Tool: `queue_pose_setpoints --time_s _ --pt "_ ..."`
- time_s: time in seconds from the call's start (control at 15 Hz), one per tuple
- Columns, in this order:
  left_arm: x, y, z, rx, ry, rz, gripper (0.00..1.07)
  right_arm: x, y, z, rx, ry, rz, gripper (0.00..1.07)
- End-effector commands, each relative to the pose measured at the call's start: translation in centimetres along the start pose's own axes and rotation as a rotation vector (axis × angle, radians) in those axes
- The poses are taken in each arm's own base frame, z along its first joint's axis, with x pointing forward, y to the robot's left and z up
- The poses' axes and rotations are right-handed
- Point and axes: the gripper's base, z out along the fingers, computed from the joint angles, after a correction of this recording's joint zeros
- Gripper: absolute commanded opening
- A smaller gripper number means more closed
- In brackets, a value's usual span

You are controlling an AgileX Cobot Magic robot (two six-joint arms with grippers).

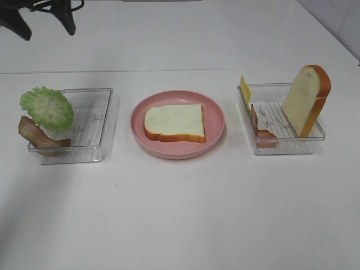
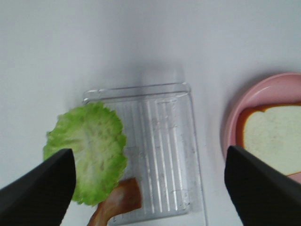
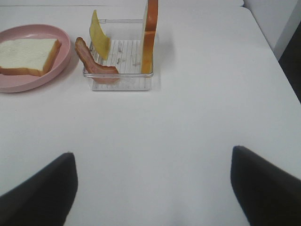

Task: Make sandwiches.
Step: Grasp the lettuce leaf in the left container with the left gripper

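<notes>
One white bread slice (image 1: 174, 122) lies flat on the pink plate (image 1: 216, 118) in the middle. Green lettuce (image 1: 47, 108) and a bacon strip (image 1: 39, 138) lean on the left end of the left clear tray (image 1: 90, 126). The right clear tray (image 1: 281, 140) holds a second bread slice (image 1: 306, 98) standing upright, a yellow cheese square (image 1: 245, 90) and another bacon strip (image 1: 261, 126). My left gripper (image 1: 42, 22) hangs open high above the far left, looking down on the lettuce (image 2: 87, 150) with nothing between its fingers. My right gripper (image 3: 153, 190) is open and empty over bare table, well short of the right tray (image 3: 122, 70).
The white table (image 1: 180, 214) has an edge at the far right, with a wall corner behind it. Wide bare surface lies in front of the plate and both trays.
</notes>
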Motion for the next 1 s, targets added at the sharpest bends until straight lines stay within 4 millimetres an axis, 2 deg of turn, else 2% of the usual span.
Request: queue_pose_setpoints --time_s 0.07,0.13,0.2,0.33,0.53,0.6,1.0 --pt "1.4 3.3 -0.3 -0.044 0.110 -0.068 0.81 0.0 0.0 -0.1 0.005 -0.024 -0.005 0.83" --pt "1.6 4.0 0.0 -0.050 0.121 -0.083 0.81 0.0 0.0 -0.1 0.005 -0.024 -0.005 0.83" --pt "2.0 5.5 0.4 -0.063 0.145 -0.113 0.81 0.0 0.0 -0.1 0.005 -0.024 -0.005 0.83" --pt "2.2 6.5 1.0 -0.072 0.164 -0.126 0.81 0.0 0.0 -0.1 0.005 -0.024 -0.005 0.83" --pt "2.5 7.2 3.4 -0.083 0.219 -0.088 0.81 0.0 0.0 -0.1 0.005 -0.024 -0.005 0.83" --pt "2.7 7.5 5.6 -0.087 0.251 -0.101 0.80 0.0 0.0 -0.1 0.005 -0.024 -0.005 0.83" --pt "2.8 8.1 9.7 -0.072 0.257 -0.120 0.76 0.0 0.0 -0.1 0.005 -0.024 -0.005 0.83"
